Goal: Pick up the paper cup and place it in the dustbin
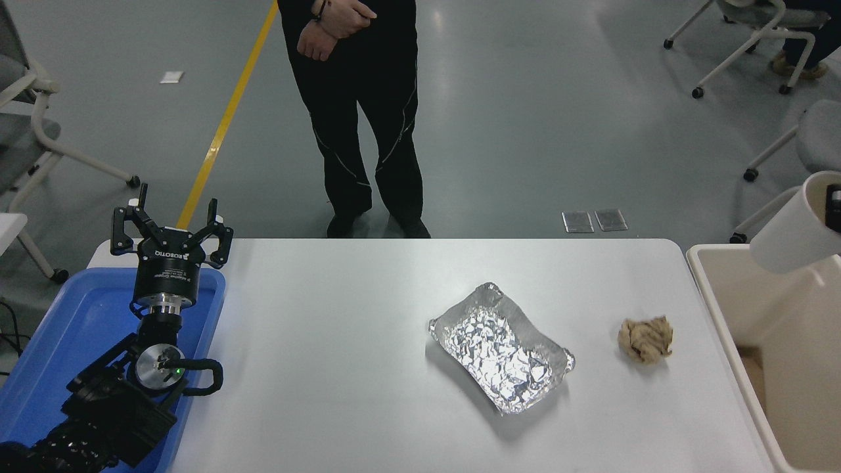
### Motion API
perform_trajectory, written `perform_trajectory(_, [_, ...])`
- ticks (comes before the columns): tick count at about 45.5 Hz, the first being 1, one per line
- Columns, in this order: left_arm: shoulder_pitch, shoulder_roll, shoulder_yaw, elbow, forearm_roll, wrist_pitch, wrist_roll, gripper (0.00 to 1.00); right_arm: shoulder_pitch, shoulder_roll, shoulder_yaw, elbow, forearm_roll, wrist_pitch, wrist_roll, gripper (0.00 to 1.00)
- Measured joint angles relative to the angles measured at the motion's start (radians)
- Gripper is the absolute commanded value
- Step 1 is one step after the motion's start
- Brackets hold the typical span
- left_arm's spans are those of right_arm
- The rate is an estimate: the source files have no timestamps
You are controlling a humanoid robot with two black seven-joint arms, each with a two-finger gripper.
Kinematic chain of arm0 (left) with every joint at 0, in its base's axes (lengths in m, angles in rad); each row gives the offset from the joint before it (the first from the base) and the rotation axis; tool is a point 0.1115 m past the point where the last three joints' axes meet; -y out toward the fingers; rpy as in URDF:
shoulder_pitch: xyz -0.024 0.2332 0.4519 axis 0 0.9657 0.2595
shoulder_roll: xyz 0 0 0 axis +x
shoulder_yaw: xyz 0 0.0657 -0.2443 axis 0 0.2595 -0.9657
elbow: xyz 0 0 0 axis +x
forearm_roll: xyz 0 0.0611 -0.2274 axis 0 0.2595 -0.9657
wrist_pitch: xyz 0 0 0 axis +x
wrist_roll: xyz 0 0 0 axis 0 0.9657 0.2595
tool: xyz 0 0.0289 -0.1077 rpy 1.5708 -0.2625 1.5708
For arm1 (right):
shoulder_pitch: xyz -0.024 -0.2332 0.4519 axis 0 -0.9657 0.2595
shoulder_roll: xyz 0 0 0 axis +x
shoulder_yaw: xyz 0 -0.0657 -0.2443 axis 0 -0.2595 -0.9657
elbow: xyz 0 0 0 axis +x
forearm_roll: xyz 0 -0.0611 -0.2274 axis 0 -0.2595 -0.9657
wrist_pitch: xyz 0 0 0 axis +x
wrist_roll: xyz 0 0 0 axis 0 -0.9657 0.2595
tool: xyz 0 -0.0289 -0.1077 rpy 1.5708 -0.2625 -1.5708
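The white paper cup (795, 226) hangs tilted in the air at the right edge, above the far end of the beige dustbin (713, 299). My right gripper (834, 209) is shut on the cup's rim, with one finger inside the cup. Most of the gripper is cut off by the picture's edge. My left gripper (171, 228) is parked open at the lower left, above the blue tray.
A crinkled foil tray (500, 345) lies mid-table. A crumpled brown paper ball (646, 339) lies near the dustbin. A blue tray (72, 328) sits at the table's left end. A person (358, 112) stands at the far side. Chairs stand on the floor.
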Motion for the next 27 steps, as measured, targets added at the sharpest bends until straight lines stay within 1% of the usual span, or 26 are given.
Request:
perform_trajectory(6, [0.000,0.000,0.000,0.000,0.000,0.000,0.000,0.99,-0.258,-0.006,0.103,-0.159,0.088,-0.078,-0.002,0.00])
perform_trajectory(13, [0.000,0.000,0.000,0.000,0.000,0.000,0.000,0.99,-0.573,0.000,0.269,-0.385,0.178,-0.129,-0.004,0.00])
perform_trajectory(19, [0.000,0.000,0.000,0.000,0.000,0.000,0.000,0.99,-0.856,0.040,0.433,-0.625,0.223,-0.152,-0.005,0.00])
perform_trajectory(27, [0.000,0.000,0.000,0.000,0.000,0.001,0.000,0.99,-1.177,0.131,0.616,-0.943,0.252,-0.168,-0.006,0.00])
